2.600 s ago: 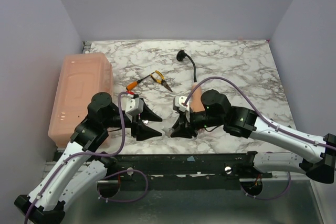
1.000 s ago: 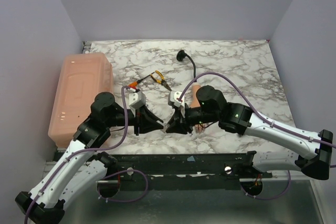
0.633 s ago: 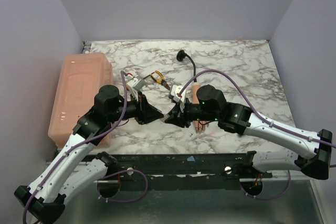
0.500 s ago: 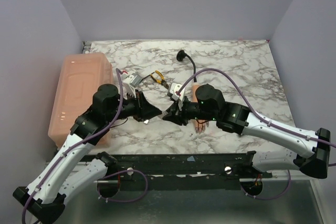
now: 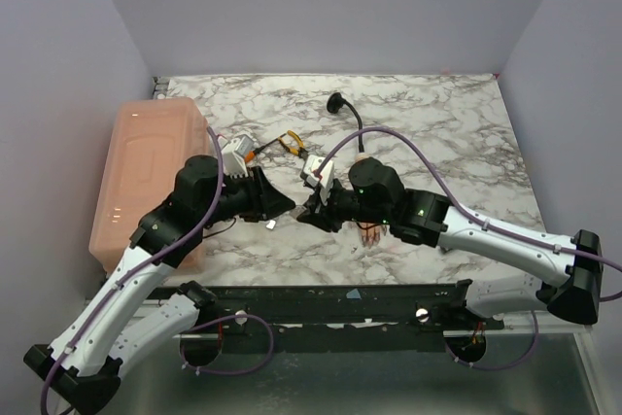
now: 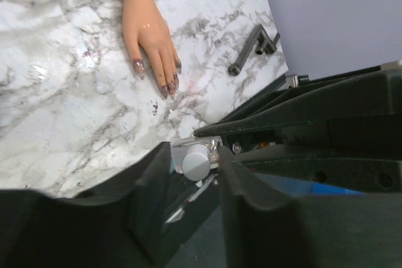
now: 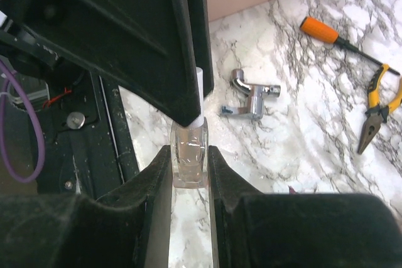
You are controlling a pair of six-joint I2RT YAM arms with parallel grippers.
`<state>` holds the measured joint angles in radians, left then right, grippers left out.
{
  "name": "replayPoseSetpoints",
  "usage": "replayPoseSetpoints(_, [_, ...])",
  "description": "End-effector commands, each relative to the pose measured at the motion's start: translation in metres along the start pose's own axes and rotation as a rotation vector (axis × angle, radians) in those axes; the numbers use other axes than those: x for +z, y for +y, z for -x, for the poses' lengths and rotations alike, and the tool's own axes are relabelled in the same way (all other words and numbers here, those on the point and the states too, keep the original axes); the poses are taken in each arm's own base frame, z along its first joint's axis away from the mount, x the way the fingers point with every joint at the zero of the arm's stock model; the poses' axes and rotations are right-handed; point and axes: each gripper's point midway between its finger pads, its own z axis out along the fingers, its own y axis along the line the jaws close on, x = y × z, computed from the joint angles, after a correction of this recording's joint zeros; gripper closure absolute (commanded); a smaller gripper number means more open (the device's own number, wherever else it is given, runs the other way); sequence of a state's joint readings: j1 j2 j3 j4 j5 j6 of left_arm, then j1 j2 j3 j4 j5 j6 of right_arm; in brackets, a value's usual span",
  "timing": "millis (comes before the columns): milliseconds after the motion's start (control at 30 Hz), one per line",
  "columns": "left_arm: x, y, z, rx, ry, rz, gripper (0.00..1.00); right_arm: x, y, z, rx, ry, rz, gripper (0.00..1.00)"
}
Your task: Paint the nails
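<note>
The flesh-coloured mannequin hand (image 6: 146, 28) lies flat on the marble, its dark purplish nails (image 6: 168, 85) at the fingertips. In the top view only its fingers (image 5: 371, 232) show from under the right arm. My right gripper (image 7: 189, 155) is shut on a small clear glass polish bottle (image 7: 189, 149), held above the table. My left gripper (image 6: 191, 155) meets it head-on and is partly open around the bottle's silver-white cap (image 6: 196, 162). In the top view the left gripper (image 5: 282, 206) and right gripper (image 5: 313, 213) touch tip to tip, left of the hand.
A pink lidded bin (image 5: 146, 177) stands at the left. Yellow pliers (image 5: 292, 143) and an orange-handled screwdriver (image 7: 326, 32) lie behind the grippers. A small chrome tap (image 7: 251, 100) lies below them. A black gooseneck part (image 5: 342, 109) lies at the back.
The two grippers came together from apart, and both shifted away from the front edge. The left gripper is now partly open around the cap of the bottle held by the right gripper. The hand's fingers are uncovered.
</note>
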<state>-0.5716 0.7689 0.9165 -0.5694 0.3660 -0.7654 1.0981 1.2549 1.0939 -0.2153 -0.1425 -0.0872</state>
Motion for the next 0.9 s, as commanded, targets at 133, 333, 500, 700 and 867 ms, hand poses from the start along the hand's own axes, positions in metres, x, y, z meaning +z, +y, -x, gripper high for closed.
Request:
replayPoseSetpoints(133, [-0.031,-0.03,0.023,0.263,-0.157,-0.13,0.36,-0.018,0.021,0.001,0.024,0.013,0.092,1.0])
replayPoseSetpoints(333, [-0.061,-0.05,0.017,0.529,-0.221,-0.248,0.41,-0.04,0.043,0.007,0.042,-0.024,0.2,1.0])
replayPoseSetpoints(500, [-0.077,-0.074,-0.015,0.754,-0.19,-0.496,0.4,-0.061,0.077,0.008,0.046,-0.04,0.391,1.0])
replayPoseSetpoints(700, [-0.082,-0.074,-0.044,0.909,-0.147,-0.644,0.37,-0.073,0.088,0.01,0.065,-0.012,0.448,1.0])
replayPoseSetpoints(867, [-0.082,-0.079,-0.058,0.941,-0.089,-0.755,0.37,-0.076,0.094,0.012,0.067,0.012,0.497,1.0])
